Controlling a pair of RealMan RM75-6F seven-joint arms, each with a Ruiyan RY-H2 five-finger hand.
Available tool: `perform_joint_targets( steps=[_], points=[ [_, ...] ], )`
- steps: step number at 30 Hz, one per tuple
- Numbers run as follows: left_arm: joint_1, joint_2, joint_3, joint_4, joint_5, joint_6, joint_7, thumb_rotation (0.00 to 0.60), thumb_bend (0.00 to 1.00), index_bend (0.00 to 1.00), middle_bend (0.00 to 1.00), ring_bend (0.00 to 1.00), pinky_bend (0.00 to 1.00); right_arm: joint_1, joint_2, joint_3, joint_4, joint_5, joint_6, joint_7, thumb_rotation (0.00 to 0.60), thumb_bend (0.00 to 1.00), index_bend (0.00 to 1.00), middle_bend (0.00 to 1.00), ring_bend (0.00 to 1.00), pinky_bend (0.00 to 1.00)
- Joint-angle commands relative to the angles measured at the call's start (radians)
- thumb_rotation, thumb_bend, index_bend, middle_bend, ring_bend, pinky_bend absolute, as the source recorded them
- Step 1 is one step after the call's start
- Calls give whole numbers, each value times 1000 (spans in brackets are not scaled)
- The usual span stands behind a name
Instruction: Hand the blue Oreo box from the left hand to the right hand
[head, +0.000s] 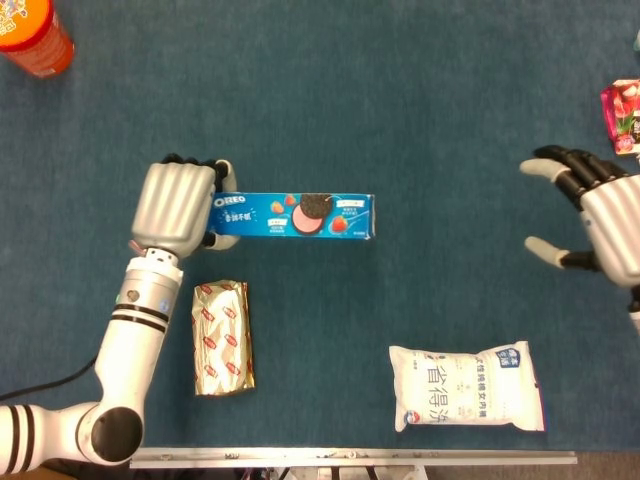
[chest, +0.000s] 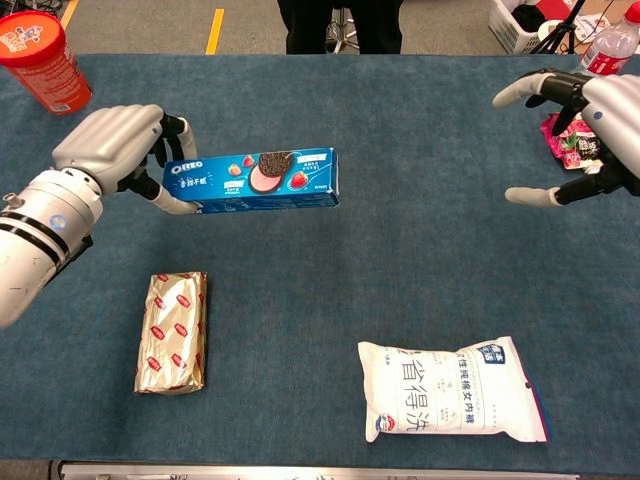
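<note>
Left hand (head: 178, 204) clamps long blue cardboard Oreo box (head: 296, 215) by one end (long axis horizontal); free end points toward right hand (head: 590, 212), fingers spread, well apart.

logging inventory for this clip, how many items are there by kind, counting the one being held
Boxes: 1, the blue Oreo box.
Bags and packets: 3, gold packet, white bag, pink pouch.
Canisters: 1, red canister.
Bottles: 1, bottle.
Cups: 1, white cup.
Total: 7
</note>
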Motion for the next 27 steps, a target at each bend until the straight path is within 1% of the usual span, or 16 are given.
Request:
perform_joint_targets(
  steps=[1, 10, 20, 27],
  points=[
    [-8, -13, 1, 9, -7, 1, 9, 600, 126, 680, 713, 469, 359, 13, -31, -6, 11, -1, -11, -16, 600, 0, 275, 244, 257, 417],
    [-32, -60, -4, 31, -32, 6, 32, 600, 126, 679, 713, 469, 361, 31, -111, -22, 39, 3, -27, -35, 600, 0, 202, 216, 226, 400],
    [-58, -119, -37, 22, -53, 38, 49, 600, 126, 679, 714, 469, 375, 40, -195, -28, 87, -6, -9, -28, 600, 0, 188, 212, 222, 393],
    [-76, -137, -40, -6, -68, 54, 85, 600, 126, 680, 714, 469, 378, 50, -239, -19, 119, -8, 2, -12, 600, 0, 188, 212, 222, 393]
  ],
)
